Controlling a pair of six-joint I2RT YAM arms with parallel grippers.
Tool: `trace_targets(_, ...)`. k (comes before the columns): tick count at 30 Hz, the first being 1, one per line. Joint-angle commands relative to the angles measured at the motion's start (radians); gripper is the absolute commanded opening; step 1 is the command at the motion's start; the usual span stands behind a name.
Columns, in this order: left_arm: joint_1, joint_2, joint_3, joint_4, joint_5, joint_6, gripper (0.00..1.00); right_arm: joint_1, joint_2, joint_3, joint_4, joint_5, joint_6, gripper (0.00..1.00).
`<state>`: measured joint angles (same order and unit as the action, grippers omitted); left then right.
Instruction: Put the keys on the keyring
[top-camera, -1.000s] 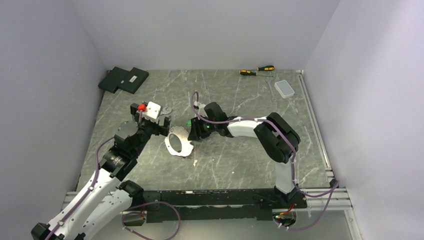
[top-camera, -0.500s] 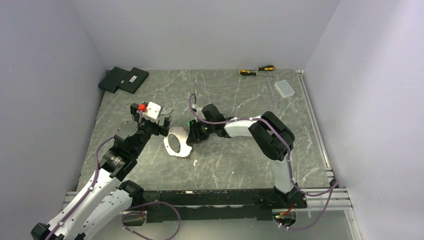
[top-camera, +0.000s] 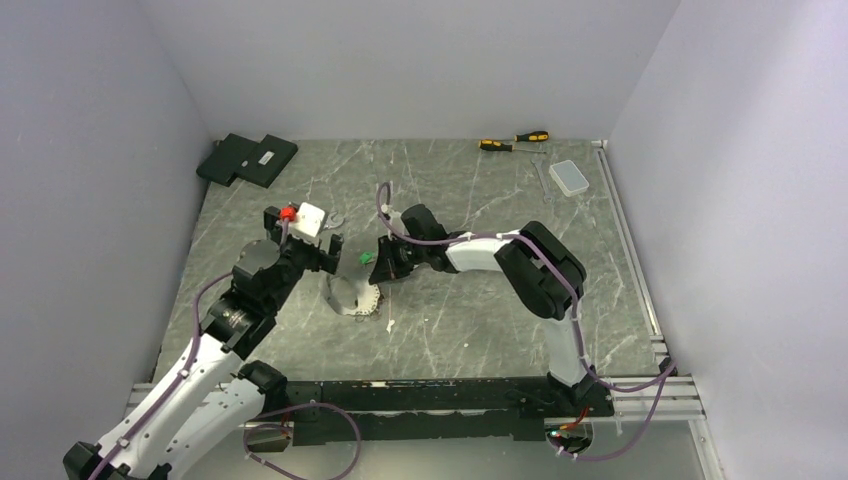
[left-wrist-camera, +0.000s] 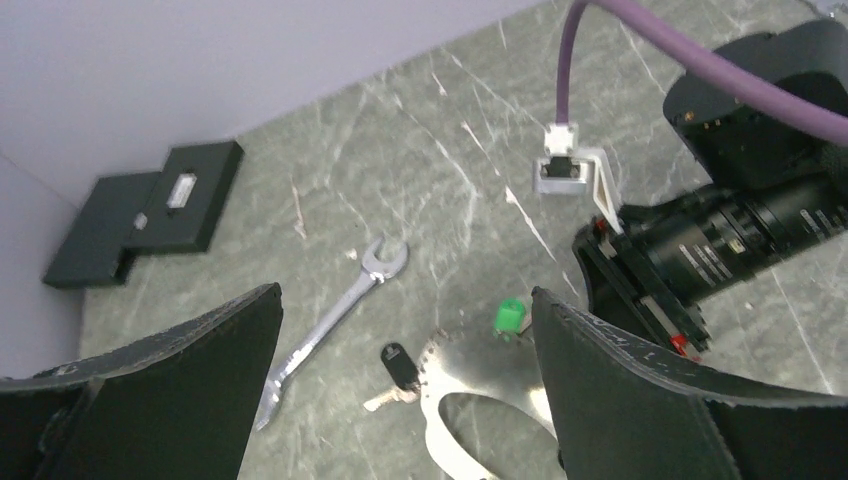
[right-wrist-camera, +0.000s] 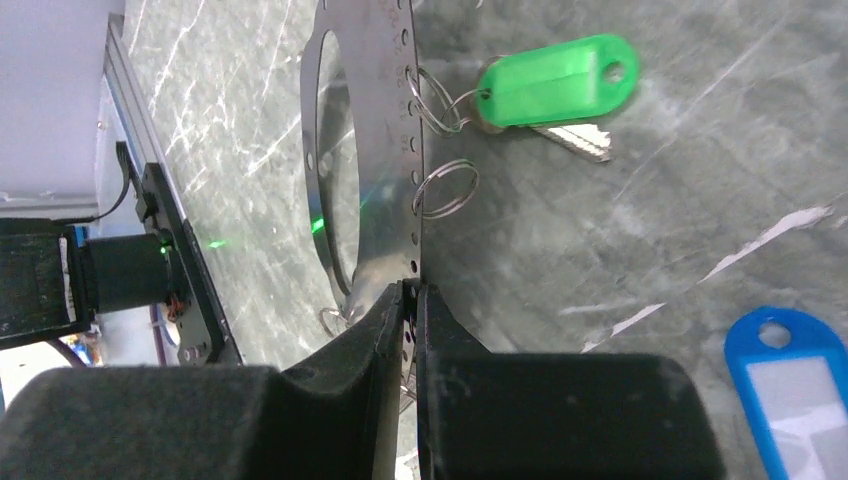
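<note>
The right hand (right-wrist-camera: 410, 290) is fully closed, and its two fingertips pinch the thin rim of the keyring (right-wrist-camera: 385, 120), a flat silvery ring with small holes along its edge. The keyring seems to be tipped up on the side where it is held, while its far part is low to the surface (right-wrist-camera: 650, 220). The green key (right-wrist-camera: 555, 80) hangs from one of the holes by a little wire loop, so I judge this one is already on. A second wire loop (right-wrist-camera: 445, 188) just beside it carries nothing. The blue key (right-wrist-camera: 790, 375) lies flat on the surface, apart from the keyring and near the right hand. The left hand (left-wrist-camera: 400, 300) is wide open, holds nothing, and hovers above the keyring, with the wrench (left-wrist-camera: 335, 322) lying to one side of it. Several things could go wrong from here. The grip is only on a narrow edge of smooth metal, so the keyring could turn or slip out between the fingertips if the left hand pushes on it. The blue key is thin and flat, so the fingers could slide it away instead of lifting it. The free wire loop is small, which makes threading difficult. The two hands are also close together, so they could bump each other.
</note>
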<state>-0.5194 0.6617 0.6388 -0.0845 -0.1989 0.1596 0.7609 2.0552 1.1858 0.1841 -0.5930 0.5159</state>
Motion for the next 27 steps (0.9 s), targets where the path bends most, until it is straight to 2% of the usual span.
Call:
trace_targets(1,0.0,0.049,0.08,-0.095,0.018,-0.089,0.99,-0.037,0.027,0.047,0.02,0.039,-0.033,0.05)
trace_targets(4,0.0,0.083,0.13,-0.222,0.082,-0.222,0.99,-0.066,0.029,0.064,0.014,0.05,-0.047,0.04)
trace_targets(8,-0.001,0.112,0.16,-0.368,0.156,-0.315,0.99,-0.095,0.034,0.107,-0.01,0.045,-0.069,0.08)
trace_targets(10,-0.002,0.12,0.161,-0.413,0.154,-0.339,0.99,-0.102,0.033,0.126,-0.026,0.04,-0.084,0.14)
trace_targets(12,-0.004,0.125,0.15,-0.427,0.151,-0.331,0.99,-0.108,0.024,0.141,-0.052,0.043,-0.107,0.27)
trace_targets(15,-0.017,0.124,0.113,-0.396,0.139,-0.266,0.99,-0.121,-0.003,0.149,-0.097,0.054,-0.144,0.41)
trace_targets(19,-0.044,0.179,0.074,-0.34,0.137,-0.085,0.99,-0.138,-0.061,0.14,-0.145,0.063,-0.183,0.5)
trace_targets(24,-0.085,0.254,0.018,-0.29,0.209,0.225,0.99,-0.158,-0.165,0.062,-0.144,0.098,-0.209,0.55)
trace_targets(27,-0.085,0.274,-0.005,-0.256,0.284,0.295,0.96,-0.177,-0.234,-0.004,-0.133,0.11,-0.215,0.56)
